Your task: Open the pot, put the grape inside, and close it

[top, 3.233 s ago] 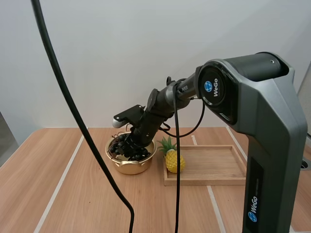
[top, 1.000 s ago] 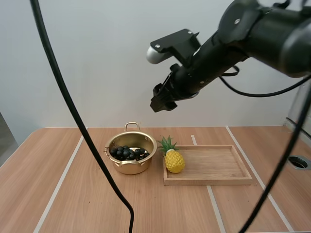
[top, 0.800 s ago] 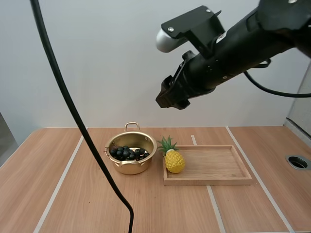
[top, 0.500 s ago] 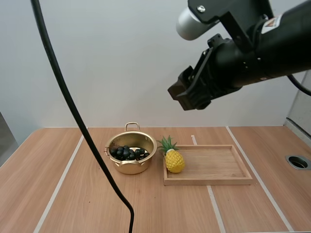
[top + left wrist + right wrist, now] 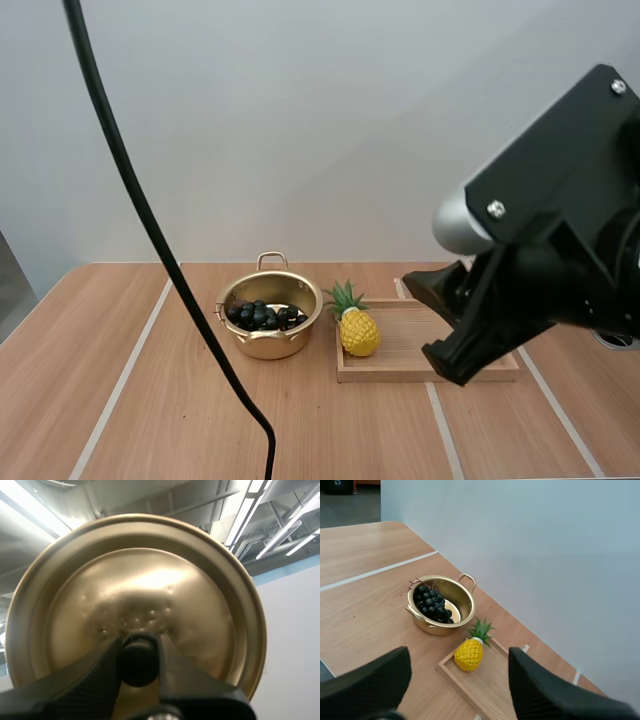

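Two black fingers of the left gripper are closed on the black knob of the gold lid, which is pinched between their tips. The lid's domed upper face is turned toward the left wrist camera, and its lower rim is hidden behind the fingers. Its underside cannot be seen.

The right gripper is held wide open above the table. Nothing is gripped or touched by its fingers.

The pot is seen uncovered on the table, with the grapes lying inside it as a dark bunch. In the right wrist view the bunch is seen to one side of the pot's floor, and bare gold is left beside it. A pineapple lies on its side at the left end of the wooden tray, just beside the pot. Whether its leaves touch the pot's rim cannot be told.

In the high view the tray's right part is covered by the right arm, which looms close to the camera. The shape of the gripper at its end is plain to see there.
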Robot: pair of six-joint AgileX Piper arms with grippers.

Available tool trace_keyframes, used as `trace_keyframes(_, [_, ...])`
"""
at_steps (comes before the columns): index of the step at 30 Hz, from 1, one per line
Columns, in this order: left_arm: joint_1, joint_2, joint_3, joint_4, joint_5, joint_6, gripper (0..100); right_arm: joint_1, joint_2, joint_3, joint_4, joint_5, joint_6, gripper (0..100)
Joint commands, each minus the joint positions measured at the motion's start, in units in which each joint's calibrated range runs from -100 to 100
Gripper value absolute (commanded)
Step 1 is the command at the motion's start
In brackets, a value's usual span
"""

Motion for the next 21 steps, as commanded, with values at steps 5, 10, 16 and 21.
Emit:
trace_keyframes(5, [-0.15,-0.4,-0.3,0.3,-1.2,-0.1,0,1.7,-8.0,1.4,-2.7,0.0,5.4,0])
trace_keyframes(10, [-0.15,-0.4,-0.3,0.3,7.0,-0.1,0,2.7,-9.0,1.4,-4.2,0.0,7.1,0])
trace_keyframes(16, [-0.15,0.4,0.0,0.3,25.5,0.8,0,2.9,-9.0,1.4,-3.8,0.0,7.4,0])
trace_keyframes(21, [-0.15,4.1,0.0,-2.9,37.3,5.9,0,2.9,-9.0,1.4,-3.6,0.0,7.4,0])
